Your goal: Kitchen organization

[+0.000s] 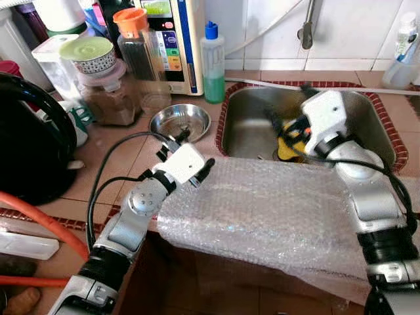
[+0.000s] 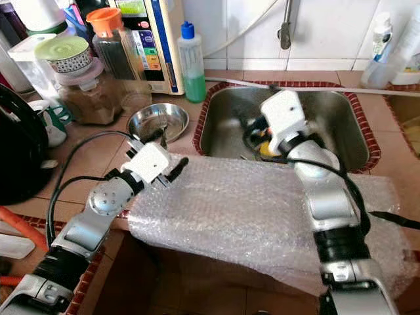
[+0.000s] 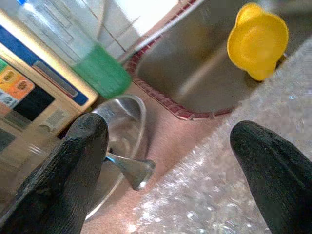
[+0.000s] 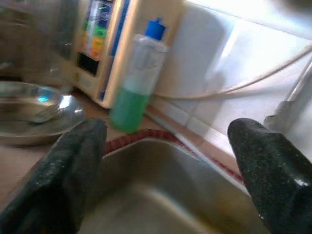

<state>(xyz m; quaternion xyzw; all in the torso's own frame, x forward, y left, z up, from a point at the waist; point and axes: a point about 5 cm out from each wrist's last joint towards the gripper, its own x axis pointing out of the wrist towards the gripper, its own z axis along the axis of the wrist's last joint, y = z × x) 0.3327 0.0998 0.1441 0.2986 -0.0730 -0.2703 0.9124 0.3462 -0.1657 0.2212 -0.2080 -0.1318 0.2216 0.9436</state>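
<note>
- This is a home kitchen, shown by the steel sink (image 1: pixel 367 108) sunk into a tiled counter (image 1: pixel 125 164) with a red-brown tiled rim.
- Behind the sink rise white wall tiles (image 1: pixel 348 29) and a tap pipe (image 1: pixel 306 26).
- Beside the sink's far corner stands a bottle of green liquid (image 1: pixel 212 62).
- Near the sink on the counter sits a steel bowl (image 1: pixel 179 121), with lidded jars (image 1: pixel 105 82) crowded beyond it.
</note>
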